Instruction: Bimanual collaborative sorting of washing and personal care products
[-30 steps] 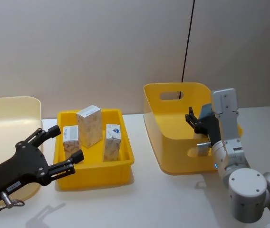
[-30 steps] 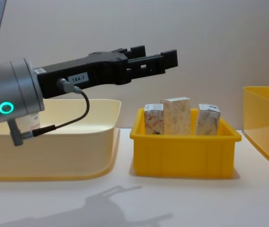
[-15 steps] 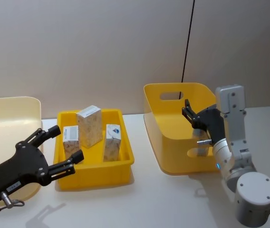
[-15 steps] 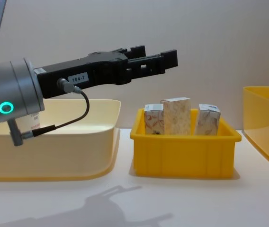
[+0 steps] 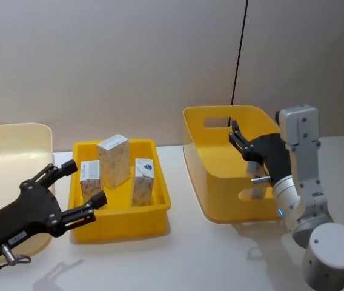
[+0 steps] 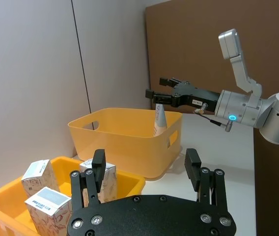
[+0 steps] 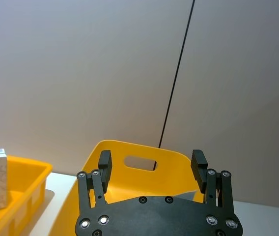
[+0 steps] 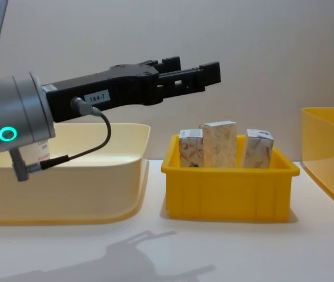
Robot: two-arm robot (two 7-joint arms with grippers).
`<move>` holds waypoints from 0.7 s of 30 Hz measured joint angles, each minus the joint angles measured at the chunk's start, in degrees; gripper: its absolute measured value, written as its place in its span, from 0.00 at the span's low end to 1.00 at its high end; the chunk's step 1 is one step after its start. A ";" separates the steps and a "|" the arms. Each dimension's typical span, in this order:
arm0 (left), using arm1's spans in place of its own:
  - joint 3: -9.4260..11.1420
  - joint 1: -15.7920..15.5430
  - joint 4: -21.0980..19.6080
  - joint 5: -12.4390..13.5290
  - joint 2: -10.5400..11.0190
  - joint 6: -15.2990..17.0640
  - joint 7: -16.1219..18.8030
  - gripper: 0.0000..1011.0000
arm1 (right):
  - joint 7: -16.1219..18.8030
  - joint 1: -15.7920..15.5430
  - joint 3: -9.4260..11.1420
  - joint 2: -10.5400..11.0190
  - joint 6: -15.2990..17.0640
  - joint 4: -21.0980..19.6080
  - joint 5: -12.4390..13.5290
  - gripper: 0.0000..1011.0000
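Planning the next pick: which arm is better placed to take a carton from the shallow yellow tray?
Left: the left gripper hovers open by the tray of cartons; the right gripper is over the tall bin.

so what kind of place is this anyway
Probably a robot lab or test bench: bare partition walls, a white table with a yellow tray of cartons, and the left gripper and right gripper hovering open.
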 joint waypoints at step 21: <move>0.28 1.26 -0.88 3.08 -0.11 0.39 5.80 0.99 | 4.82 -4.25 -2.82 1.16 -1.40 -2.31 5.44 0.99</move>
